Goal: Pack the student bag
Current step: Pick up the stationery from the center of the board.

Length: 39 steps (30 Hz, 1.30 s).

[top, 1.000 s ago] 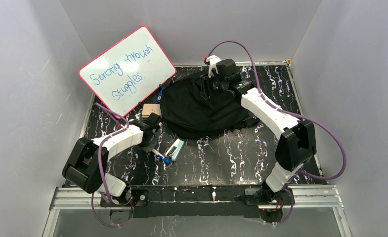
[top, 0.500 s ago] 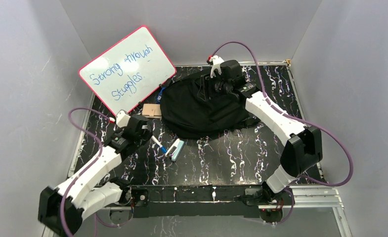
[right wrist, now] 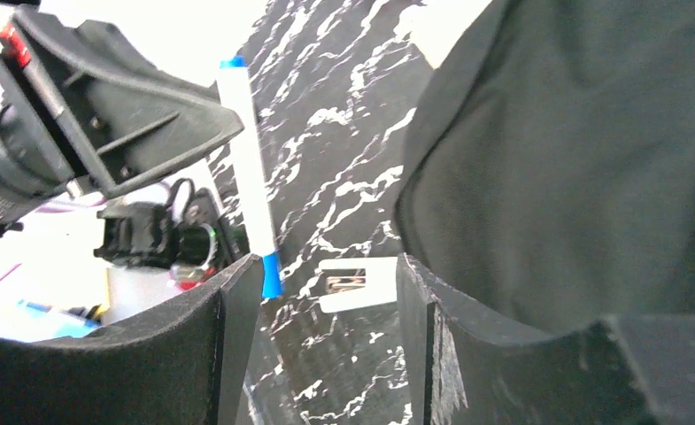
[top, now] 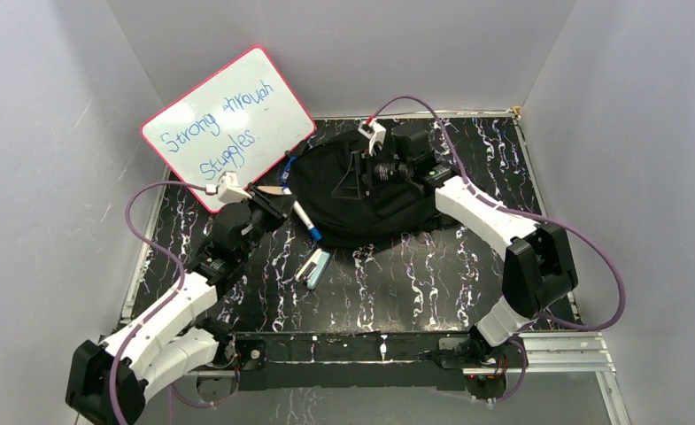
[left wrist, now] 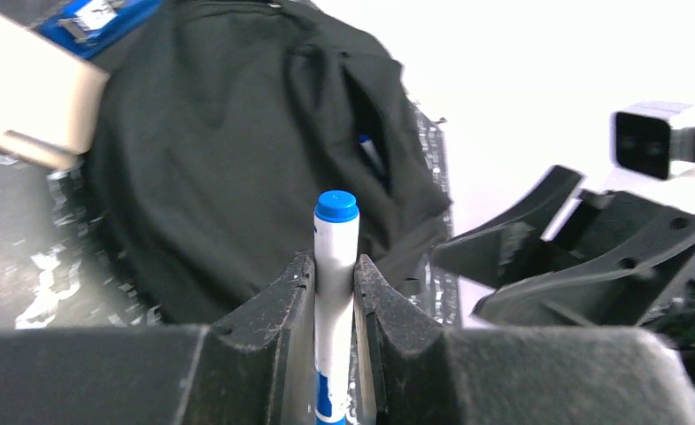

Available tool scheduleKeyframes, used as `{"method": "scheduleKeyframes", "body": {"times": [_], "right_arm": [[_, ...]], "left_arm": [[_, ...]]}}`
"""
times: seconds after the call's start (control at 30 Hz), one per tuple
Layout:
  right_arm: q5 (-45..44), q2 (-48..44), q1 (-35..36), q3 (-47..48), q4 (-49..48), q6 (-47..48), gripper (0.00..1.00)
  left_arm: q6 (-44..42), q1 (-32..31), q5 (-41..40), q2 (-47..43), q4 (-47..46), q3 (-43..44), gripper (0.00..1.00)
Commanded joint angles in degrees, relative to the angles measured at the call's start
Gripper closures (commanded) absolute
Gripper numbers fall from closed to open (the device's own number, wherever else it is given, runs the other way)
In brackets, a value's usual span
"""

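Note:
The student bag (top: pixel 370 208) is a black soft backpack lying at the back middle of the table. My left gripper (top: pixel 283 205) is shut on a white marker with a blue cap (top: pixel 305 220) and holds it in the air at the bag's left edge. In the left wrist view the marker (left wrist: pixel 335 257) stands between the fingers (left wrist: pixel 281 310), pointing at the bag (left wrist: pixel 220 150), where a slit shows a blue pen (left wrist: pixel 370 155). My right gripper (top: pixel 348 177) is open and empty over the bag's top, facing left. Its view shows the marker (right wrist: pixel 246 177) and the bag (right wrist: pixel 574 159).
A pink-edged whiteboard (top: pixel 228 124) leans at the back left. A tan box (left wrist: pixel 25 97) and a blue item (left wrist: pixel 96 13) lie beside the bag's left side. A small light-blue and white item (top: pixel 313 266) lies on the black marbled table (top: pixel 432 274) in front of the bag.
My left gripper has taken the marker off the table and carried it up and right to the bag. My right gripper has turned left over the bag, jaws open.

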State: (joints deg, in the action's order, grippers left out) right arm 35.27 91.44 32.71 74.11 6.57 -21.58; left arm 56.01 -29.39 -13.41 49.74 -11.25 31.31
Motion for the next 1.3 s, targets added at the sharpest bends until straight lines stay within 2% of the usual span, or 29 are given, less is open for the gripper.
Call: {"method": "scheduleKeyframes", "body": {"times": [0.0,0.3,0.43,0.57,0.63,0.83,0.9,0.93,1.0,1.07,1.27], "right_arm": [[10.7,-2.3,1.4,-2.7,-13.5,-6.8,0.34],[7.1,-0.9,3.5,-2.8,-14.1,-6.2,0.33],[2.7,0.2,3.5,-2.7,-12.1,-5.2,0.35],[2.6,1.3,3.6,-2.7,-12.4,-5.0,0.39],[2.8,1.7,3.5,-2.6,-12.5,-5.0,0.43],[3.0,2.1,3.5,-2.3,-12.6,-5.0,0.68],[3.1,2.1,3.5,-2.3,-12.6,-4.9,0.74],[3.0,2.1,3.5,-2.3,-12.6,-4.8,0.77],[2.9,2.2,3.5,-2.2,-12.3,-4.7,0.82],[3.2,2.3,3.5,-2.1,-12.2,-4.7,0.86],[4.3,2.5,3.6,-1.8,-11.9,-4.4,0.89]], "left_arm": [[-0.3,0.4,5.9,4.0,-16.7,-0.2,1.00],[2.3,0.6,15.2,12.6,-26.2,3.0,1.00],[3.7,0.6,17.5,14.0,-27.5,4.0,1.00],[4.5,0.6,18.7,14.5,-28.0,4.4,1.00],[4.9,0.6,18.9,14.7,-28.2,4.4,1.00],[5.2,0.6,19.5,15.5,-28.7,4.4,1.00],[5.2,0.6,19.7,15.9,-28.7,4.5,1.00],[5.2,0.6,19.9,16.2,-28.7,4.6,0.98],[5.3,0.6,20.5,16.9,-28.7,4.8,0.86],[5.4,0.6,21.4,17.7,-28.7,5.1,0.77],[5.9,0.6,22.2,18.7,-28.6,5.3,0.72]]}}
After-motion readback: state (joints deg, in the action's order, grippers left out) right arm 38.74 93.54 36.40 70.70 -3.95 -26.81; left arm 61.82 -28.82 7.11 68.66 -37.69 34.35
